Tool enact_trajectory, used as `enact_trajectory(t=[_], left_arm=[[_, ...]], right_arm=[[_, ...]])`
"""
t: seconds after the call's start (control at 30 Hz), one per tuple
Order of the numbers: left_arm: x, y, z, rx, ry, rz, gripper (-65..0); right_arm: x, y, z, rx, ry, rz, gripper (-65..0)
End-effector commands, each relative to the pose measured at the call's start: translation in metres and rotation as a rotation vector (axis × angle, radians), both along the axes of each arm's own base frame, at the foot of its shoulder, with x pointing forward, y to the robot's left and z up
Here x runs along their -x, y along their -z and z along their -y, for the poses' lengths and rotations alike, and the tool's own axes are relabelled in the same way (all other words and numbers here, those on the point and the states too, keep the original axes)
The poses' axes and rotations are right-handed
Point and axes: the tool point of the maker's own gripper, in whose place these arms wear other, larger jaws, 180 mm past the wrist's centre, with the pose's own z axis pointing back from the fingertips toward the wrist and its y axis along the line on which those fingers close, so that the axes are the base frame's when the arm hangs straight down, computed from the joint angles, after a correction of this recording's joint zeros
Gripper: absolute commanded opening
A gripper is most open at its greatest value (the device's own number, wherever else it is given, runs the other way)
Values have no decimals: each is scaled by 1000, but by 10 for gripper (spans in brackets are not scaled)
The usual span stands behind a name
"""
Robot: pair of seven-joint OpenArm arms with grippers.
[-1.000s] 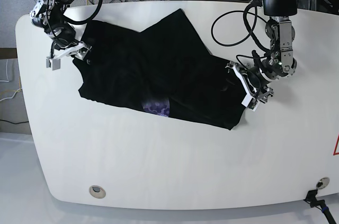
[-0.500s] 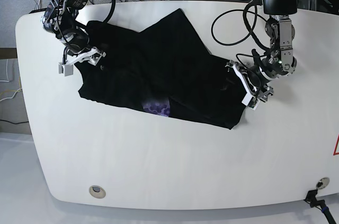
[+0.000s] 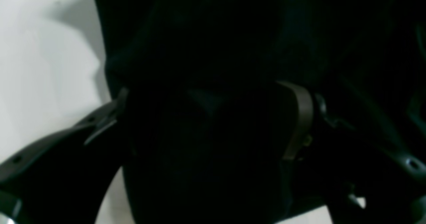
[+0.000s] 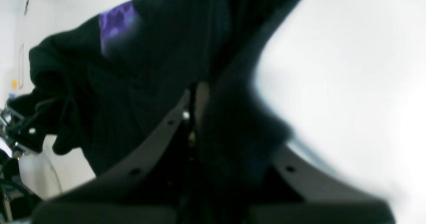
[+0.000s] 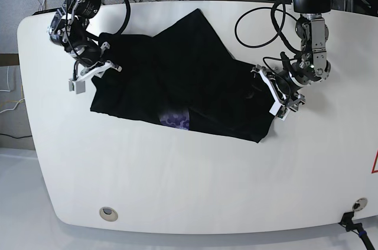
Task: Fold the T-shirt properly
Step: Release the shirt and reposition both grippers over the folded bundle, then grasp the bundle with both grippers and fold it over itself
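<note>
T-shirt (image 5: 189, 84) bunched between both grippers, seemingly pinched by the right one only

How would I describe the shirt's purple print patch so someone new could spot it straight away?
Start at the white table and find the crumpled black T-shirt spread across its middle. Follow the shirt's near hem, roughly midway between the two grippers, to the purple print patch. It is the only colour showing on the otherwise plain black cloth.
</note>
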Motion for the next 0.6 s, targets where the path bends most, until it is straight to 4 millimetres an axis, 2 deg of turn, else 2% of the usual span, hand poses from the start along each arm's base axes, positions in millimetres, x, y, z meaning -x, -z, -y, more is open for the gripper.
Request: enact_trajectory(t=[0.0,0.13,0.2,0.4,0.57], left_arm=[[11,12,-2,-49,19,-59,-184],[11,13,5,-33,21,-61,-184],[13,15,17,-18,37,-67,-184],[18,18,38,-9,89,-78,-184],[19,18,50,10,97,-79,-184]], right_arm=[[-13,-15,-17,-12,-48,61,-650],[-21,-38,-52,-30,-96,133,-650],[-26,-52,-72,-44,-134,173,-650],[-44,-90,-141,-55,-341,288,-650],[-49,-120,-202,-66,-531,373,-650]])
